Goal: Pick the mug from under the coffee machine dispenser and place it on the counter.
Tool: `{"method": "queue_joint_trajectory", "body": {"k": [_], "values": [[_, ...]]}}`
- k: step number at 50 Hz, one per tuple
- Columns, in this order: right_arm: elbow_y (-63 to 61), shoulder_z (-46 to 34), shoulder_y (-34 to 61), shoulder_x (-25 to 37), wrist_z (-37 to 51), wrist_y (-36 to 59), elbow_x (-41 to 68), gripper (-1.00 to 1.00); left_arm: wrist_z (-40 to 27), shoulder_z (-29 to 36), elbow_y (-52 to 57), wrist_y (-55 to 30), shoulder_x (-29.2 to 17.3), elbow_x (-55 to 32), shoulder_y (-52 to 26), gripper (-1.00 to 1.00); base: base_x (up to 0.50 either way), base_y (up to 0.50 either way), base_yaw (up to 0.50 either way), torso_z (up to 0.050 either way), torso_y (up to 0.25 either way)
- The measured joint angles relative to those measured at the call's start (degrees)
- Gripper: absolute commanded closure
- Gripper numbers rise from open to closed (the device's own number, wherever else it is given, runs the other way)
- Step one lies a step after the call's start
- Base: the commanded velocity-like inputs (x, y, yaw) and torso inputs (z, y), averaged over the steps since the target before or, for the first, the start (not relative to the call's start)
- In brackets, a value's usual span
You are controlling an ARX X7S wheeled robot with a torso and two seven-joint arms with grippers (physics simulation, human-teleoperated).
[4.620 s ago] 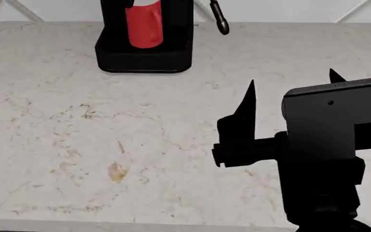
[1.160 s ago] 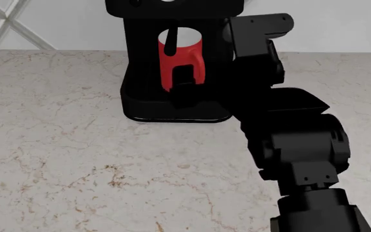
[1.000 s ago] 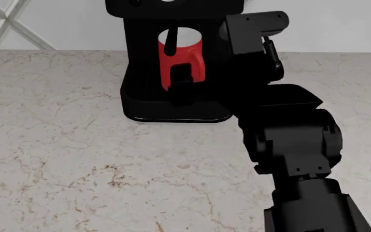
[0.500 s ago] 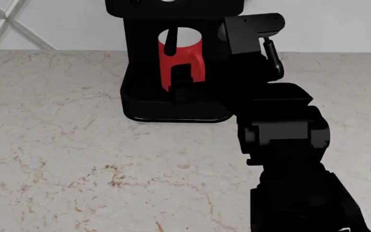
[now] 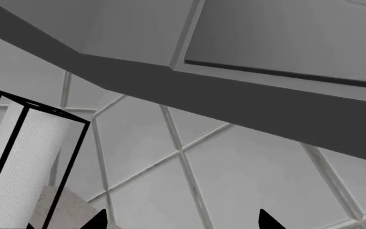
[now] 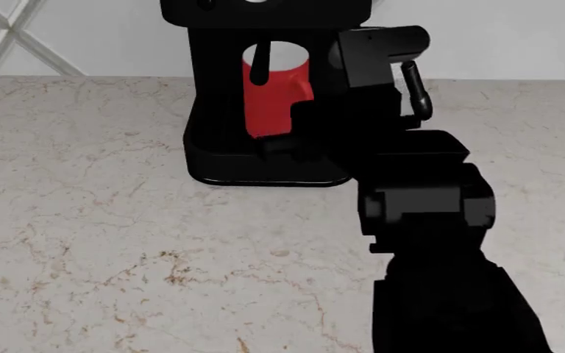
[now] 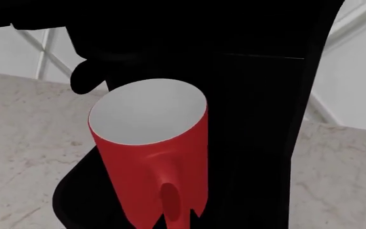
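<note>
The red mug [image 6: 271,92] stands upright in the bay of the black coffee machine dispenser [image 6: 214,88], under its spout, white inside showing. In the right wrist view the mug [image 7: 151,143] turns its handle [image 7: 172,200] toward the camera. My right gripper [image 7: 177,215] has its two thin fingertips close together, one on each side of the handle's lower end. In the head view that gripper [image 6: 280,141] is a dark mass at the mug's lower right. My left gripper [image 5: 181,222] is open, held up toward a tiled wall. The cream counter [image 6: 115,220] spreads in front of the machine.
The steam wand [image 6: 415,88] hangs at the machine's right, close to my right forearm [image 6: 410,191]. A paper towel roll in a black frame [image 5: 24,167] and the underside of a grey cabinet [image 5: 266,43] show in the left wrist view.
The right arm reached from the counter's front to the machine. In the last half second its wrist turned and dropped to the mug's lower right; the mug's handle now points more to the right.
</note>
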Motion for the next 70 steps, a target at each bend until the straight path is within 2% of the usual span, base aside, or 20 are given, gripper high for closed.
{"method": "queue_joint_trajectory", "body": {"k": [10,16,28,44,53,58,63,70], "values": [[0.27,1.39,0.44,-0.45,-0.64,-0.42,-3.03,1.00,-0.17,0.14,-0.03,0.22,-0.19,-0.07,0.08,-1.00,0.00,0.00,0.00,0.000,0.000],[-1.98,-0.38,-0.08,-0.50,-0.95,0.07,-3.09,1.00,-0.22,0.20,-0.05,0.46,-0.28,-0.03,0.19,-1.00,0.00,0.00,0.00,0.000,0.000],[-39.07,-2.57,-12.66,3.66,1.91,19.76,-0.68,1.00,-0.40,0.37,-0.13,0.70,-0.46,-0.19,0.15,-1.00,0.00,0.00,0.00,0.000,0.001],[-84.81,1.63,-26.93,8.20,7.10,45.43,3.95,1.00,-0.76,0.91,-0.22,0.61,-0.87,-0.42,-0.06,-1.00,0.00,0.00,0.00,0.000,0.001],[-102.40,5.00,-32.14,8.90,9.70,56.01,7.33,1.00,-0.86,1.46,-0.33,0.55,-1.16,-0.32,-0.18,-1.00,0.00,0.00,0.00,0.000,0.000],[-110.18,8.59,-35.36,10.13,16.35,59.90,16.41,1.00,-0.87,1.83,-0.36,0.57,-1.33,-0.13,-0.21,-1.00,0.00,0.00,0.00,0.000,0.000],[-115.56,11.75,-39.76,11.11,22.34,61.51,24.97,1.00,-0.89,2.18,-0.38,0.60,-1.48,0.04,-0.23,-1.00,0.00,0.00,0.00,0.000,0.000],[-118.44,13.00,-45.49,12.22,26.27,60.16,31.19,1.00,-0.96,2.50,-0.42,0.61,-1.64,0.05,-0.24,-1.00,0.00,0.00,0.00,0.000,0.000]]}}
